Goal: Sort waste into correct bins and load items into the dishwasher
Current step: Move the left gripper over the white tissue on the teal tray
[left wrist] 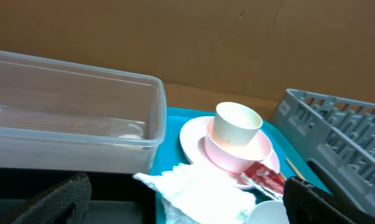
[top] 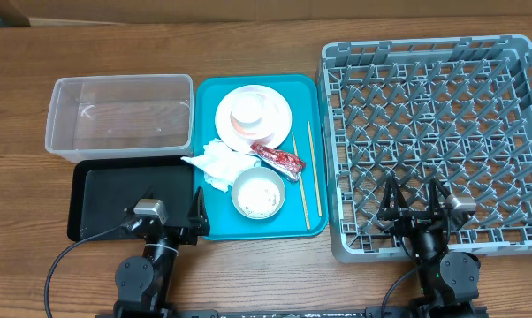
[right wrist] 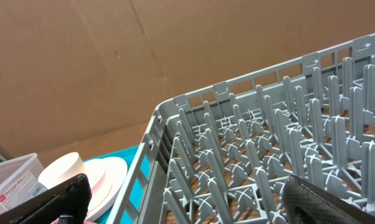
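Note:
On the teal tray [top: 215, 97] a small white cup [top: 248, 109] stands in a pink bowl on the pale pink plate [top: 270, 124]. In front of them lie a crumpled white napkin [top: 217, 163] and a red wrapper [top: 279, 159]. A white bowl [top: 258, 193] holds white grains. Two chopsticks [top: 310, 172] lie along the tray's right side. My left gripper [top: 171, 212] is open over the black tray [top: 116, 199], facing the napkin [left wrist: 200, 190]. My right gripper [top: 414, 201] is open above the front of the grey dish rack [top: 434, 132]. Both hold nothing.
The clear tub [top: 120, 115] stands behind the black tray, left of the teal tray. The rack's upright pegs [right wrist: 268, 143] rise just under my right gripper [right wrist: 194, 202]. A brown cardboard wall backs the table.

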Robot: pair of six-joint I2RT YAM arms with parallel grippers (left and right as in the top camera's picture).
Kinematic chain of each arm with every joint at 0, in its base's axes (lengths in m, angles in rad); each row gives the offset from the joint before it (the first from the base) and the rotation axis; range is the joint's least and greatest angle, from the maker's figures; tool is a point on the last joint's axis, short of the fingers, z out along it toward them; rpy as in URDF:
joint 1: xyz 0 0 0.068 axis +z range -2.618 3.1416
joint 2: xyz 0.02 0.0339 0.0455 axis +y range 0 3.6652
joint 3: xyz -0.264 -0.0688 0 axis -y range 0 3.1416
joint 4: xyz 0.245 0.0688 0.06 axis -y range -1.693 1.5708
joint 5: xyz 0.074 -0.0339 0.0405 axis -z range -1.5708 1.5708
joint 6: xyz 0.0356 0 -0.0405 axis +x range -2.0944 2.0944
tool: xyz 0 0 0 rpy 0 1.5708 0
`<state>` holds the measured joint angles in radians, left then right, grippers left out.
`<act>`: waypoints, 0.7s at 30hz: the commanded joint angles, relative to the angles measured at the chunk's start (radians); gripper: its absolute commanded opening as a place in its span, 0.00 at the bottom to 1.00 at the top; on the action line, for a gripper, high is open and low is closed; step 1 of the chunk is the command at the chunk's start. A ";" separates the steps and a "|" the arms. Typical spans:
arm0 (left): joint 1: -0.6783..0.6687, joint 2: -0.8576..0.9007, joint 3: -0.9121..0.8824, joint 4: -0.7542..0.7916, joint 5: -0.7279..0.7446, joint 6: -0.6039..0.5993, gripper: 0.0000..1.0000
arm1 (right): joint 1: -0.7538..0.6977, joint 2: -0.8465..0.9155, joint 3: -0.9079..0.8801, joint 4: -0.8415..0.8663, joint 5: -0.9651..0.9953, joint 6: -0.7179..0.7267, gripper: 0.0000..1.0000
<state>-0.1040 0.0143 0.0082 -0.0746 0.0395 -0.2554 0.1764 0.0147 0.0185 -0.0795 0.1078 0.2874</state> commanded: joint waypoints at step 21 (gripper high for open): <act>0.005 0.008 0.337 -0.420 0.414 -0.115 1.00 | -0.007 -0.009 -0.011 0.006 -0.005 0.000 1.00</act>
<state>-0.1040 0.0208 0.2157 -0.4625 0.4229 -0.3679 0.1764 0.0147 0.0181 -0.0795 0.1074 0.2874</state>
